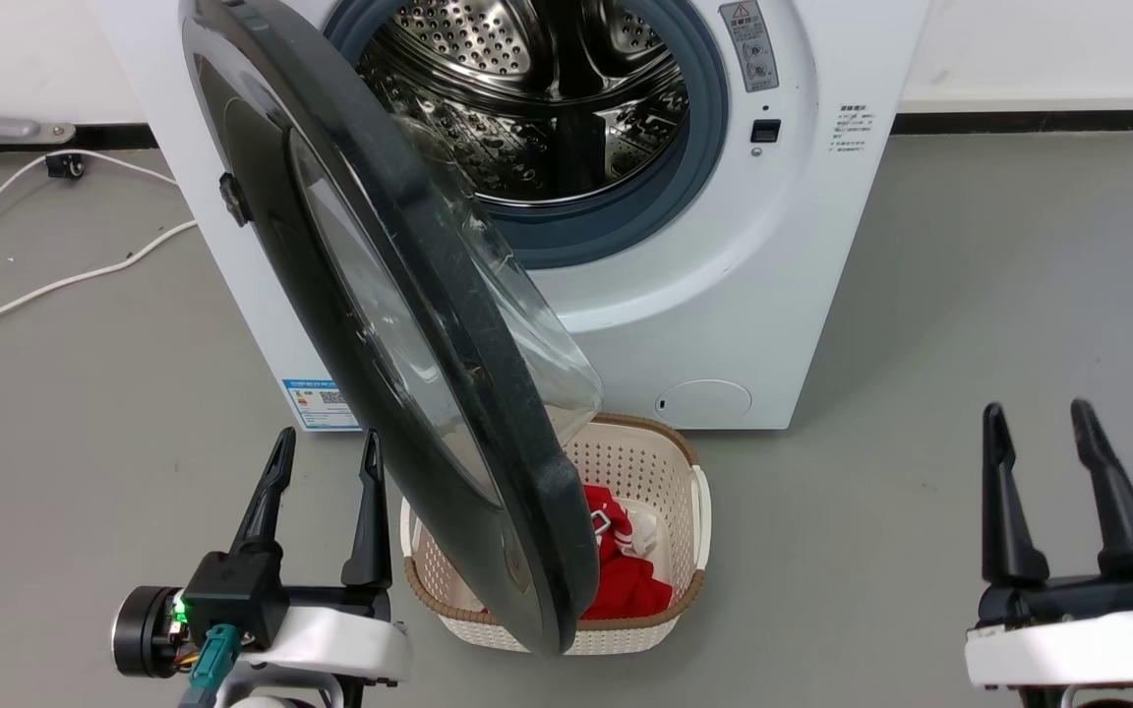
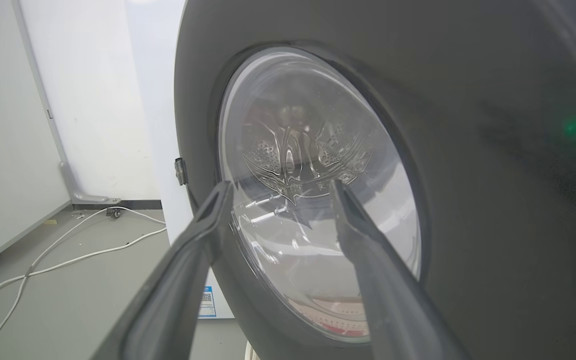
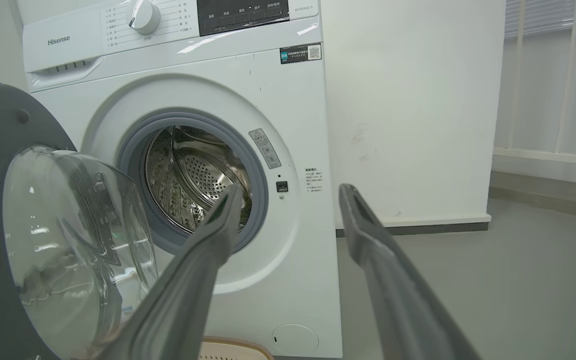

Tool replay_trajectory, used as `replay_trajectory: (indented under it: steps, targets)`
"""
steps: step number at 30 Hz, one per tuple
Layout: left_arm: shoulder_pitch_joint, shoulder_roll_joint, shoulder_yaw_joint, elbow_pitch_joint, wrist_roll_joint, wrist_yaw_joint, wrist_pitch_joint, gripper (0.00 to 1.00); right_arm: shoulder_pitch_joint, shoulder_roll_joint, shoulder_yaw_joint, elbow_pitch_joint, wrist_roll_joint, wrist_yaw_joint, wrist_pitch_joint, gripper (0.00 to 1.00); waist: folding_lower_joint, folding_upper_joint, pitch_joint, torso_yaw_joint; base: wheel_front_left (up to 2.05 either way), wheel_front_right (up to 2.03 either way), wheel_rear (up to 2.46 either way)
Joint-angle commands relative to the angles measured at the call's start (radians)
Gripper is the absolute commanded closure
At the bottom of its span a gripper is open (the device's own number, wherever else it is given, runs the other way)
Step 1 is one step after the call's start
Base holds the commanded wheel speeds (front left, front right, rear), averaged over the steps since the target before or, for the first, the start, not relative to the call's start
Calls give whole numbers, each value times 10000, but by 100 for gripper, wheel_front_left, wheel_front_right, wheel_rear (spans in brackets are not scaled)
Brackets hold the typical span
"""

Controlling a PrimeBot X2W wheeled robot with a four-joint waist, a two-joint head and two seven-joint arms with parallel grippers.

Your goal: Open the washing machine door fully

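- Door [image 1: 409, 295] stands out over the basket [image 1: 645, 462], barring the drum's [image 1: 527, 118] left side.
- Drum mouth lies open from the right.
- Wide floor [image 1: 921, 442] right of the machine [image 1: 724, 295]; cables [image 1: 55, 285] cross it at left.

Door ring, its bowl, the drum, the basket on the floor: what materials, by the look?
Washing machine door ring: glossy black, likely plastic; faint reflections, fine scuffs. Bowl: clear with bright highlights, glass or plastic, can't tell. Drum: shiny perforated metal, probably stainless steel. Basket: cream perforated plastic, matte, brown rim.
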State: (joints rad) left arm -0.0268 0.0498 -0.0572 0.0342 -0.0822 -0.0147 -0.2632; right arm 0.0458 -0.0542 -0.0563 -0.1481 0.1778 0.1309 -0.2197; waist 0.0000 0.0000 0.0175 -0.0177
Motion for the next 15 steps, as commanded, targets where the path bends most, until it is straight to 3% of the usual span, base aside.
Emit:
replay_trajectory:
  steps: [1, 15]
  targets:
    - [107, 9, -4, 9, 47, -23, -23, 0, 172, 46, 28, 47, -190, -3, -21, 0, 0, 0, -4, 4, 0, 0, 0]
    - [-35, 9, -23, -14, 57, -54, -23, 0, 95, 53, 103, 1383, -382, -3, -222, 0, 0, 0, 110, 2, 0, 0, 0]
